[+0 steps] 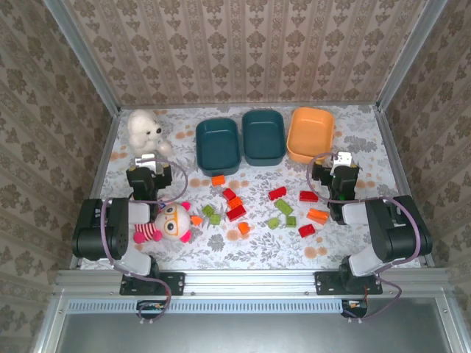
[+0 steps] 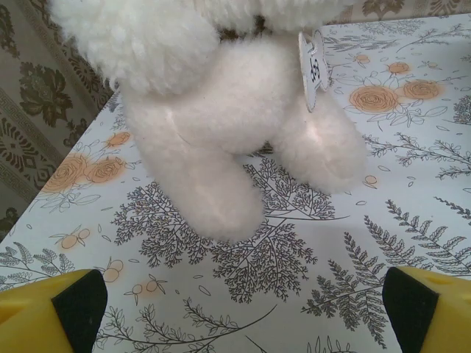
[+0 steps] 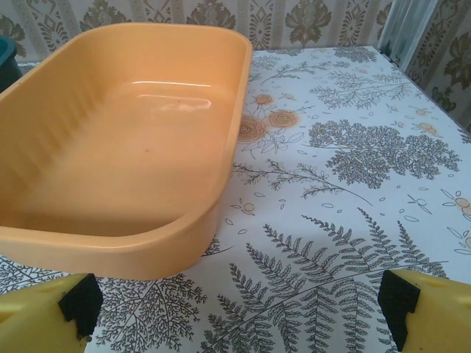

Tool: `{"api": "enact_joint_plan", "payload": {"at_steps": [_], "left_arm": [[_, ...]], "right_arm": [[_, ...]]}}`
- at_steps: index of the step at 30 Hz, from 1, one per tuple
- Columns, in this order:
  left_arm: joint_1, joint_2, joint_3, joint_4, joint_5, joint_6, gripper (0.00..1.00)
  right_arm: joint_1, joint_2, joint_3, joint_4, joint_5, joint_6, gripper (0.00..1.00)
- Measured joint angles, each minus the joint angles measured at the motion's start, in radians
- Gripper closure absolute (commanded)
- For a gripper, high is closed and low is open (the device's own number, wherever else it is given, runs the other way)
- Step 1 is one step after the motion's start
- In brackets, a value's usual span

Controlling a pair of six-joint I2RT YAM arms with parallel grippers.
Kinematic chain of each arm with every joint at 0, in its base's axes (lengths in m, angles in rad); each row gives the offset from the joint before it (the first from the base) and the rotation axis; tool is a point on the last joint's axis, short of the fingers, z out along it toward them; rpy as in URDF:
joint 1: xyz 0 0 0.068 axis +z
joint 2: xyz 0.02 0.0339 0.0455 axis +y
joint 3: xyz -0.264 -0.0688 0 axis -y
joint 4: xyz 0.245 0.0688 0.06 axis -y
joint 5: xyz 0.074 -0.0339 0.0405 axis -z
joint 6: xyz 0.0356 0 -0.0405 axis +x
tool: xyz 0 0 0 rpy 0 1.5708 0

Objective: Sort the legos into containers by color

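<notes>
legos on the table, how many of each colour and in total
red legos: 5
orange legos: 5
light green legos: 5
total: 15

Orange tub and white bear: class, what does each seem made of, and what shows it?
Orange tub: likely plastic, smooth and glossy; light glints off its floor. White bear: plush fabric, matte and fluffy; its curly pile shows.

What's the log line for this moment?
left tool: open, facing bear | right tool: open, at empty orange tub | teal tubs: empty | legos: loose on table
</notes>
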Motion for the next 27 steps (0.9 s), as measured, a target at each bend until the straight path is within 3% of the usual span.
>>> {"api": "enact_joint_plan", "payload": {"at_steps": [27], "left_arm": [[-0.003,0.000,0.000,0.000,-0.002,0.001,0.00]], "right_arm": [[0.002,-0.007,0.000,-0.009,0.000,-0.004,0.00]]}}
